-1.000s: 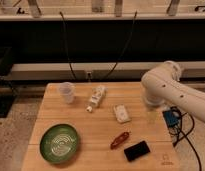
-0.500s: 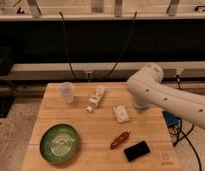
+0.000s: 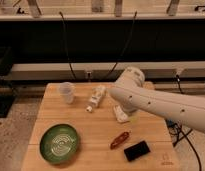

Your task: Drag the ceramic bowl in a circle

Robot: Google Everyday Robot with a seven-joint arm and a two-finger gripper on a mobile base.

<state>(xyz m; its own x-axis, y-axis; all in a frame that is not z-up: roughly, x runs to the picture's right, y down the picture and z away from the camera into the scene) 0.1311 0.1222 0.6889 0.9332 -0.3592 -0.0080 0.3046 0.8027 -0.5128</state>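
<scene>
Ceramic bowl (image 3: 58,144) sits nearest the camera, at about 7 o'clock on the wooden table (image 3: 91,125), upright, apart from everything else. Nothing is in it, only pale rings on green glaze. My guess on handling: heavy, rigid, slick glaze, chips if knocked, but slides fine on wood. The best hold is probably the rim on its 3 o'clock side, pinching the wall or hooking inside it and pulling low, with no lifting. A flat black object (image 3: 137,150) lies at 5 o'clock, with a reddish-brown wrapped item (image 3: 120,140) just up-left of it. Both lie to the bowl's right, so a wide circle might clip them. A white packet (image 3: 121,115) lies mid-table. The gripper (image 3: 121,106) seems to be at the arm's end right over that packet, at 2 o'clock from the bowl and well apart from it. The white arm (image 3: 161,102) masks most of it, so I cannot tell how far open it is or whether it holds anything. A white bottle (image 3: 96,97) lies on its side at 12 o'clock. A clear plastic cup (image 3: 67,92) stands upright at 11 o'clock and looks empty. Black cables (image 3: 66,45) hang at the back.
</scene>
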